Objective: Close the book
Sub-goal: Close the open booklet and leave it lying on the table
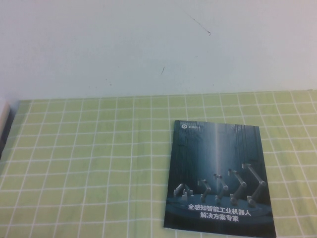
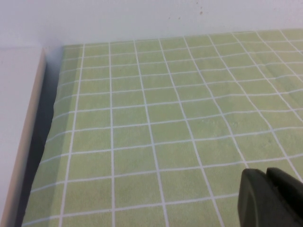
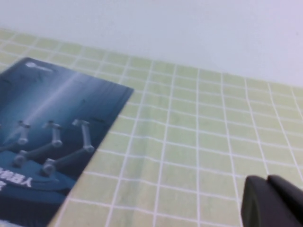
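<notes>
A thin book [image 1: 218, 181] with a dark blue cover showing robot arms and white Chinese text lies flat and shut on the green checked cloth, right of centre near the front edge. The same book [image 3: 49, 142] shows in the right wrist view. My right gripper [image 3: 266, 182] hangs above bare cloth to the right of the book, its black fingers pressed together with nothing between them. My left gripper [image 2: 266, 172] is over bare cloth at the left side, fingers likewise together and holding nothing. Neither gripper appears in the high view.
The green cloth [image 1: 89, 163] with white grid lines covers the table up to a white back wall [image 1: 148, 44]. A white board [image 2: 19, 123] stands along the cloth's left edge.
</notes>
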Robot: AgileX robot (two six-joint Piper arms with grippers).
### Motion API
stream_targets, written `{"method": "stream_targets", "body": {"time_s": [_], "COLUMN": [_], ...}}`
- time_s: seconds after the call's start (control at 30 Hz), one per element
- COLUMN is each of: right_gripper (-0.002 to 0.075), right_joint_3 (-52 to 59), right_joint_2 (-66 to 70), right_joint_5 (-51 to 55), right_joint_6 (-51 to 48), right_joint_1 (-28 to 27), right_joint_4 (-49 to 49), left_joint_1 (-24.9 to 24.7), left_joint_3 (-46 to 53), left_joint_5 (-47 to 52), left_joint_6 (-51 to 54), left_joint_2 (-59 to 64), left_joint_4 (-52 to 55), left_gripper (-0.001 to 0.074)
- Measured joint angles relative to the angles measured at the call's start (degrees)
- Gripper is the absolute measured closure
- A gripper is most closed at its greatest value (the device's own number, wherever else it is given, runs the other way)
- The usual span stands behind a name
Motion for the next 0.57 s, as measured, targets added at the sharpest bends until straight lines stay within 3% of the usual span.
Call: {"method": "stream_targets", "body": {"time_s": [0.2,0.57], "right_gripper": [0.0729,0.0729], "right_joint_3": [9.11,9.2], "right_joint_2": [-0.03,-0.03], "right_joint_5": [-7.14,-7.1], "right_joint_6": [3.55,4.36], "right_joint_1": [-6.81,-7.66], "right_joint_4": [-1.25,-1.25], "left_joint_1": [0.0,0.0], "left_joint_3": [0.0,0.0], "left_joint_5": [0.0,0.0], "left_joint_6": [0.0,0.0], "left_joint_2": [0.0,0.0], "left_joint_4": [0.03,0.25], "left_gripper": [0.0737,0.0737]}}
